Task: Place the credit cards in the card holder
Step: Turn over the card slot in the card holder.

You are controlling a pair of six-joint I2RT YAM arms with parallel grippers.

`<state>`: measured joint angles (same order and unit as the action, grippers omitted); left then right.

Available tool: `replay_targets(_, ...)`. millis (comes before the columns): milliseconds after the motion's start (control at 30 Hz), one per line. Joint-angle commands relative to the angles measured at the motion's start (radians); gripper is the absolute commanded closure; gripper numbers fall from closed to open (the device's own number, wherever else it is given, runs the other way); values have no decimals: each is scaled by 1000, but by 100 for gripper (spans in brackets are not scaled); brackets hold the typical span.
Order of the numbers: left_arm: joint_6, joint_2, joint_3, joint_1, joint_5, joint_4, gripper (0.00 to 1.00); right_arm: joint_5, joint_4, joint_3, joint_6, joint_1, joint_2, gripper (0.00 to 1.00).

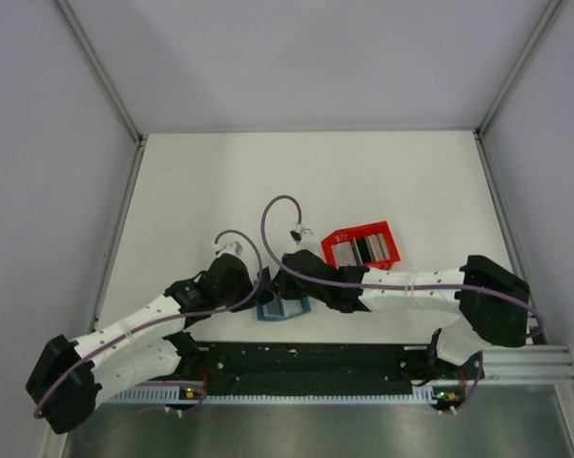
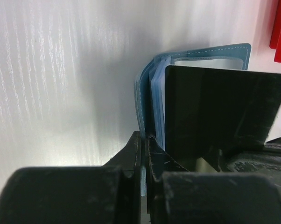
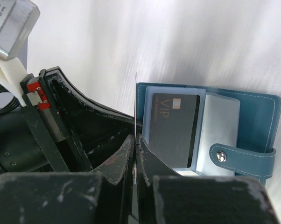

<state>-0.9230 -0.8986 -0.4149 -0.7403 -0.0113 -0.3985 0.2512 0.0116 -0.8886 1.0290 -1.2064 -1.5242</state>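
Bright, even light from above; the table (image 2: 47,93) shows streaky glare in both wrist views. The wallet (image 2: 145,98) casts a soft shadow beside it, and the near fingers (image 2: 126,158) are blurred.

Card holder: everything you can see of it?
The card holder is a teal, leather-looking wallet with pale stitching, lying open on the table. Clear sleeves fan inside; one holds a black VIP card. A strap with a metal snap wraps its edge. The left gripper pinches one cover. The right gripper holds a second card beside it.
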Motion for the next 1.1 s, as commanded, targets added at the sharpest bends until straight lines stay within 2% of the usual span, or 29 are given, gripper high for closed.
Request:
replay_targets(0, -13, 20, 8, -4, 7, 50, 100, 46, 34, -32, 25, -16, -24, 100)
replay_targets(833, -2, 17, 18, -2, -1, 38, 100, 91, -39, -12, -47, -16, 25, 100)
replay_targets(1067, 1, 17, 18, -2, -1, 38, 100, 63, -41, -18, -69, -15, 21, 100)
